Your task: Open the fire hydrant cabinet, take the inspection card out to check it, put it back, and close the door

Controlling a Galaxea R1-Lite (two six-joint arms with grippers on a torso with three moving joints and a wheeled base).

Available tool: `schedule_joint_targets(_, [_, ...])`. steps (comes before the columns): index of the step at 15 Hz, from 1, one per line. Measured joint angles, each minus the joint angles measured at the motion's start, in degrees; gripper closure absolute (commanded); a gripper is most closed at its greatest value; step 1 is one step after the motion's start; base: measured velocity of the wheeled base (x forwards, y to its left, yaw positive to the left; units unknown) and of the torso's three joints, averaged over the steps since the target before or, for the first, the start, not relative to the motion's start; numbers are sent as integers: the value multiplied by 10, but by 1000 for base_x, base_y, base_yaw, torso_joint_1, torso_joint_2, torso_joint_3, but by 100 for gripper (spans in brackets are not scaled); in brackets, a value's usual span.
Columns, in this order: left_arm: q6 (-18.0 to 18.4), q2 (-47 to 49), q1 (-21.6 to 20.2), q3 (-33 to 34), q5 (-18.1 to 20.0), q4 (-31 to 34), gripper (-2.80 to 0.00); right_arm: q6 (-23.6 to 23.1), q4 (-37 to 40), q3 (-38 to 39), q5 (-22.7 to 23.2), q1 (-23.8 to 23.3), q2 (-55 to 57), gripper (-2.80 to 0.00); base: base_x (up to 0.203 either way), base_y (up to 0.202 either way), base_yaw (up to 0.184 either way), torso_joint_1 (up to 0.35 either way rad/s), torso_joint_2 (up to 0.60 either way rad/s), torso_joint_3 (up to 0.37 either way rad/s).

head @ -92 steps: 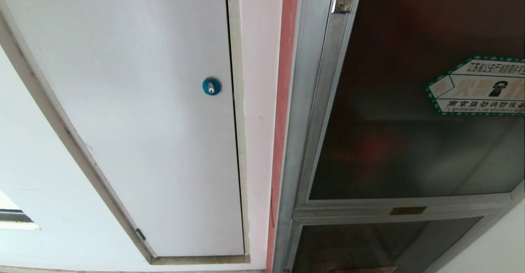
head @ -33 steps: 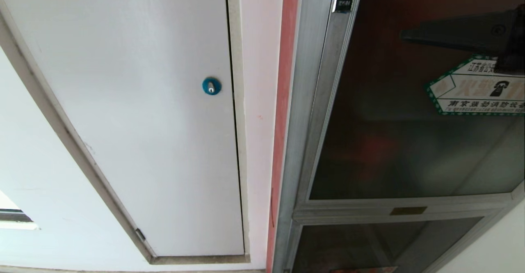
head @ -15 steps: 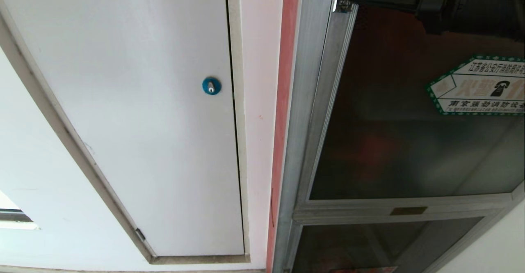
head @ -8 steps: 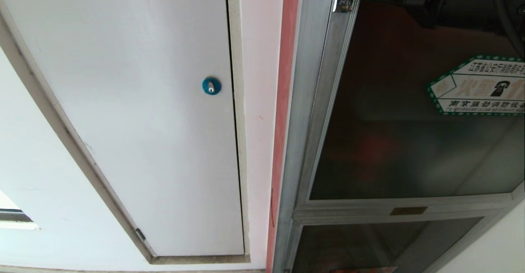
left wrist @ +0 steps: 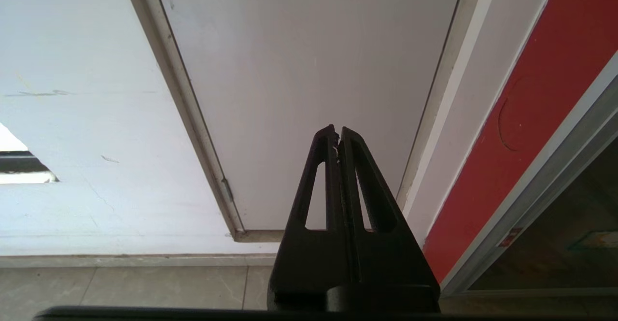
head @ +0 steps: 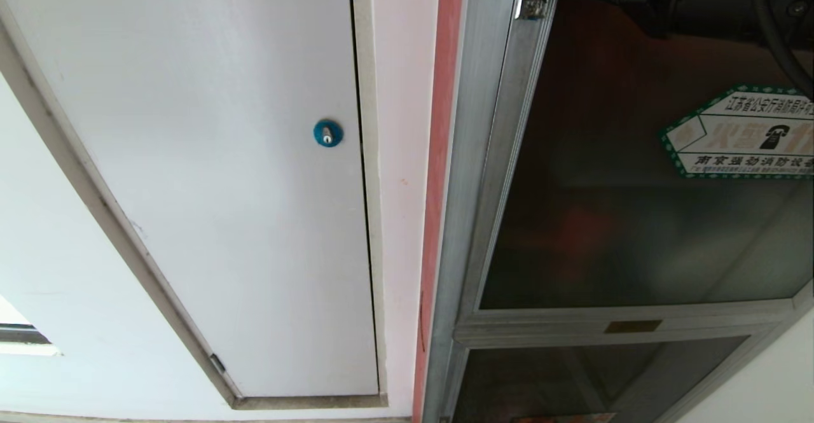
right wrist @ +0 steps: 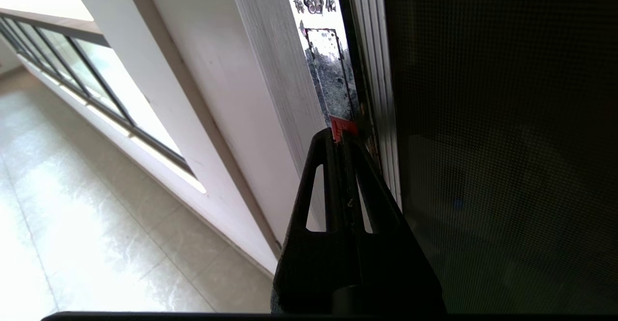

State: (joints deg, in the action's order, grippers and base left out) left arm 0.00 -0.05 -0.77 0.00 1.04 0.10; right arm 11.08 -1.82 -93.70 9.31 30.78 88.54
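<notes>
Fingers pressed together are seen on the right gripper [right wrist: 339,135], tips at the red latch [right wrist: 344,128] of the door [head: 636,219]; only its body shows at one o'clock overhead. Left gripper [left wrist: 338,135], likewise closed, is held low toward a white door [left wrist: 309,70].

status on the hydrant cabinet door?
Right gripper shut, tips at the red latch. Left gripper shut, idle, facing the white door. Cabinet door not visibly swung out; inspection card not in view. Nothing in the way.

Both grippers: black, tapered fingers with slotted cutouts; right gripper [right wrist: 339,135], left gripper [left wrist: 337,132]. Black cable [head: 772,22] on right arm.
</notes>
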Motion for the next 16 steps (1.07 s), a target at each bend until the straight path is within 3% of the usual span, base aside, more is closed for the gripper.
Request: schedule_joint_targets(16, [0, 0, 0, 0, 0, 0, 0, 2, 0, -8, -31, -5, 22, 0, 0, 0, 0, 0, 0, 0])
